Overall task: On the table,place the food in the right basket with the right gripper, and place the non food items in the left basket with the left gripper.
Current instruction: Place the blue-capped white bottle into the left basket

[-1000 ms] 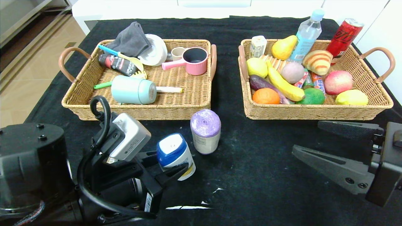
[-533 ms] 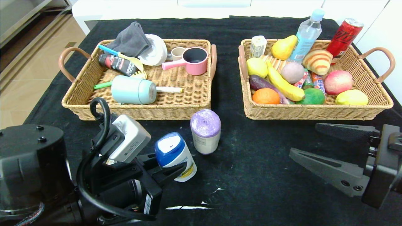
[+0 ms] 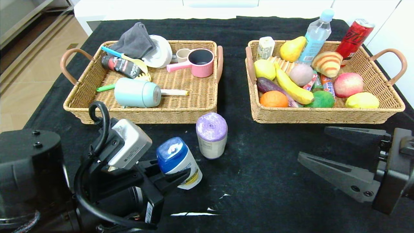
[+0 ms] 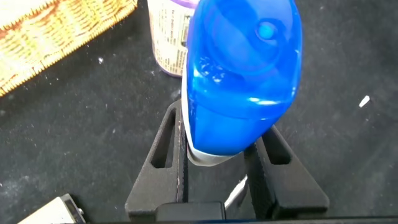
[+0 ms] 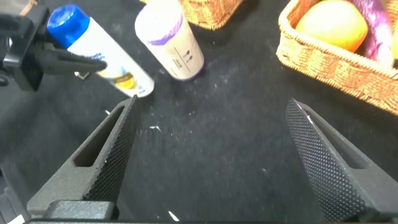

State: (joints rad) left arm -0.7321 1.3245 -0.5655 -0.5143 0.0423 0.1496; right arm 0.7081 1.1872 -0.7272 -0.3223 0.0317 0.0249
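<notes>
Sorting non-food: gripping blue-capped white bottle (image 3: 178,162) with left gripper (image 3: 168,176), jaws clamping body below cap, bottle tilting toward 11 o'clock, base on black table (image 3: 265,181).

Next, likely: lifting clear, carrying toward 11 o'clock over rim into left basket (image 3: 181,113).

Purple-topped roll (image 3: 212,135) standing just beside, at 2 o'clock from bottle.

Right gripper (image 3: 339,155) hovering at 4 o'clock, jaws spread wide, holding nothing; right basket (image 3: 323,115) holding food.

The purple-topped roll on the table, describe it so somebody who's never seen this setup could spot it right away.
Start at the left basket and look just in front of its near right corner, on the black cloth. The purple-topped roll stands there upright, free of either end effector. Unlike the tilted blue-capped bottle beside it, it has a lilac top and a pale printed label.
</notes>
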